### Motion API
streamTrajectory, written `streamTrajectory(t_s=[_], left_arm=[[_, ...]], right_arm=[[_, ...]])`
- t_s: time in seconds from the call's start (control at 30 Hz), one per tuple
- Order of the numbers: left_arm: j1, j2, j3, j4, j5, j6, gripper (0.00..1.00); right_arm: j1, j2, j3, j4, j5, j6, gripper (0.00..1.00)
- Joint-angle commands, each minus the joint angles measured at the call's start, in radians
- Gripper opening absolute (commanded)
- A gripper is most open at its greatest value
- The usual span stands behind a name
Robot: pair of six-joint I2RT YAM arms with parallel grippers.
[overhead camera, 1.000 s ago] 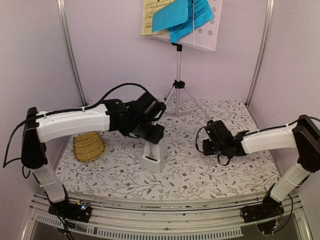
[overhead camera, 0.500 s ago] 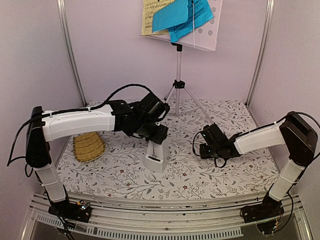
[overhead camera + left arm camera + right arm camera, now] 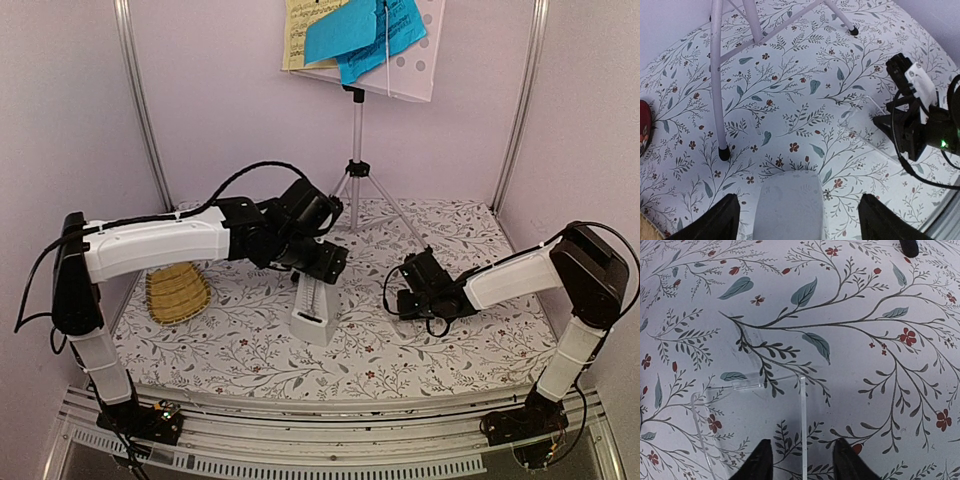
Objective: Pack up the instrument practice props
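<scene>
The white pyramid metronome stands upright mid-table. My left gripper hovers over its top, open; in the left wrist view the metronome sits between the spread fingers without touching them. The white perforated music-stand desk at the back holds blue music sheets and a pale-yellow sheet on silver tripod legs. My right gripper is open and low over the table, its fingers either side of a clear plastic pane's edge.
A yellow woven bamboo tray lies at the left under my left arm. The rim of a round red dish shows in the left wrist view. A tripod foot stands just behind the metronome. The clear plastic piece lies under my right gripper.
My left gripper has shifted right and back at the metronome's top. My right gripper has lowered toward the table.
</scene>
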Motion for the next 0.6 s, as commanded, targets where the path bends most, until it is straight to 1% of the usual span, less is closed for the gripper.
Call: streamTrajectory(t_s=[0.0,0.07,0.17,0.2,0.3,0.33,0.37,0.4,0.43,0.5,0.57], left_arm=[[-0.001,-0.055,-0.004,0.065,-0.026,-0.001,0.86],[-0.001,-0.099,-0.03,0.101,-0.026,0.003,0.89],[-0.002,-0.187,-0.103,0.141,-0.036,-0.024,0.92],[-0.002,-0.237,-0.152,0.168,-0.044,-0.047,0.93],[0.024,-0.426,-0.392,0.299,-0.039,-0.142,0.97],[0.049,-0.488,-0.513,0.35,0.002,-0.189,0.98],[0.08,-0.55,-0.598,0.409,0.056,-0.224,0.98],[0.122,-0.606,-0.674,0.483,0.127,-0.257,0.98],[0.165,-0.652,-0.747,0.516,0.195,-0.286,0.98],[0.23,-0.72,-0.856,0.614,0.298,-0.318,0.98],[0.272,-0.75,-0.915,0.665,0.36,-0.326,0.98]], right_arm=[[-0.005,0.001,-0.01,0.016,-0.003,0.007,0.48],[-0.004,-0.021,-0.012,0.01,0.003,0.005,0.58],[-0.004,-0.066,-0.007,-0.006,0.003,-0.013,0.69],[-0.004,-0.087,-0.005,-0.012,0.002,-0.02,0.72],[-0.005,-0.155,-0.008,0.001,-0.021,-0.046,0.84],[-0.005,-0.178,-0.014,0.016,-0.039,-0.055,0.88],[-0.005,-0.201,-0.019,0.037,-0.064,-0.068,0.92],[-0.005,-0.224,-0.03,0.069,-0.097,-0.085,0.94],[-0.005,-0.245,-0.042,0.105,-0.137,-0.096,0.96],[-0.004,-0.284,-0.07,0.191,-0.228,-0.12,0.98],[-0.003,-0.321,-0.108,0.289,-0.318,-0.139,0.99]])
